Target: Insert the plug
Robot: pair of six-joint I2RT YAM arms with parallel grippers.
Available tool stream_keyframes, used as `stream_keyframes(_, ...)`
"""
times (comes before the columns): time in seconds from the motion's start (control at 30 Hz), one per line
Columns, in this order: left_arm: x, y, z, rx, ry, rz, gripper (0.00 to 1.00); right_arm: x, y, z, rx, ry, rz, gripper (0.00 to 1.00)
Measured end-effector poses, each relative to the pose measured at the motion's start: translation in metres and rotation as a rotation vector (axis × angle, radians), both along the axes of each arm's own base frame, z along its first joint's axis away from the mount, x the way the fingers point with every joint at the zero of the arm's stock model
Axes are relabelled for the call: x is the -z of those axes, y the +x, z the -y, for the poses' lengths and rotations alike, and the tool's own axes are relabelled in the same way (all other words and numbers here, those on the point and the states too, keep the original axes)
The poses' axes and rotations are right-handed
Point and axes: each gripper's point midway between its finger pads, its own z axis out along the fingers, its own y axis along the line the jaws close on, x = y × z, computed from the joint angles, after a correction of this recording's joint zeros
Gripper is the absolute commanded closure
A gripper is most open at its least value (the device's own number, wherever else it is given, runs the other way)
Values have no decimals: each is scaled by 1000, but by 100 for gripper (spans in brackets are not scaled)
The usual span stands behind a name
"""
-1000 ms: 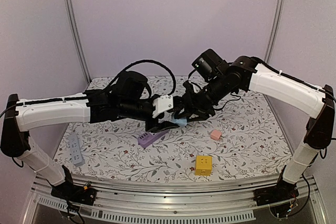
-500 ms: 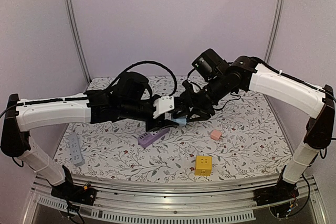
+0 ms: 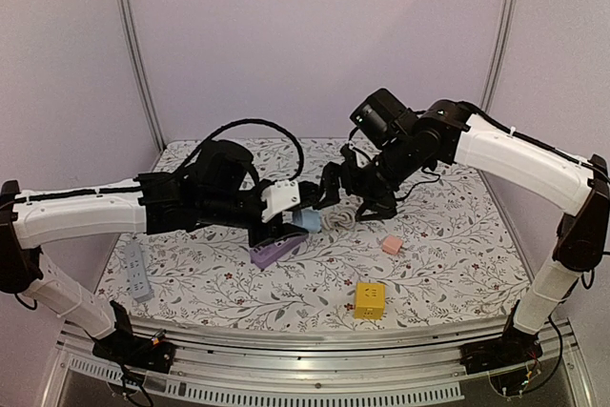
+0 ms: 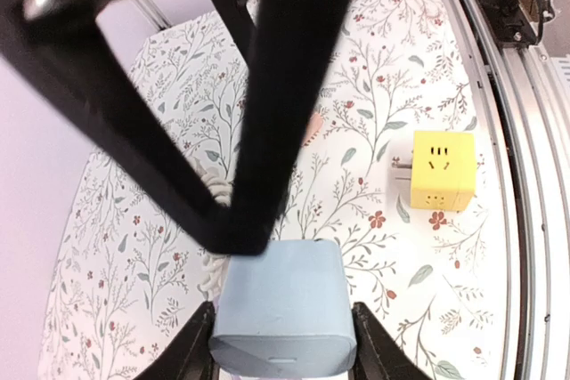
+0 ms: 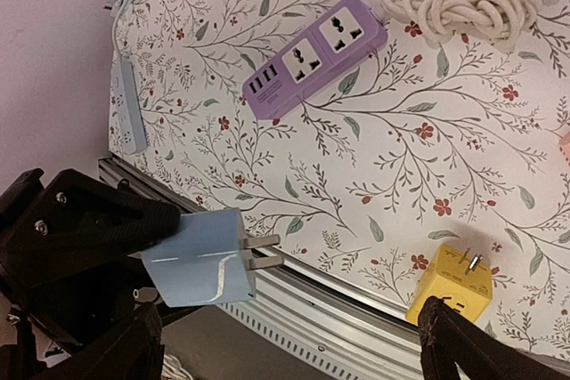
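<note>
Insertion had not begun. Nearest the arm bases, a yellow cube adapter [image 3: 370, 299] sat unused on the floral table [image 3: 457, 235]. Beyond it the purple power strip [image 5: 316, 55] lay flat, its sockets bare. Near the strip, the left gripper [image 4: 283, 344] clamped the light-blue plug [image 5: 200, 264] by its sides, prongs free in the air and clear of any socket. The right gripper [image 5: 289, 335] stood spread wide beside it, holding nothing. Lining up the prongs and pushing them in was, by my judgement, all left to do. Farther back lay a coiled white cable [image 5: 463, 6]. How high the plug hung could not be told, and the right arm's black frame blocked much of the left wrist view.
</note>
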Motion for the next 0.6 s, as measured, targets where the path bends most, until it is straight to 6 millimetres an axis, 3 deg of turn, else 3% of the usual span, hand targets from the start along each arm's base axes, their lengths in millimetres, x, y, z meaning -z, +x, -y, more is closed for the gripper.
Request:
stream_keyframes(0.13, 6, -5, -16, -44, 10, -23, 100, -1, 9, 15, 69, -51, 41, 1)
stream_keyframes(0.37, 10, -3, -32, -124, 15, -68, 100, -21, 21, 40, 182, -63, 110, 1)
stream_keyframes(0.6, 30, 0, -53, -150, 118, -99, 100, -15, 26, 51, 230, -99, 112, 1)
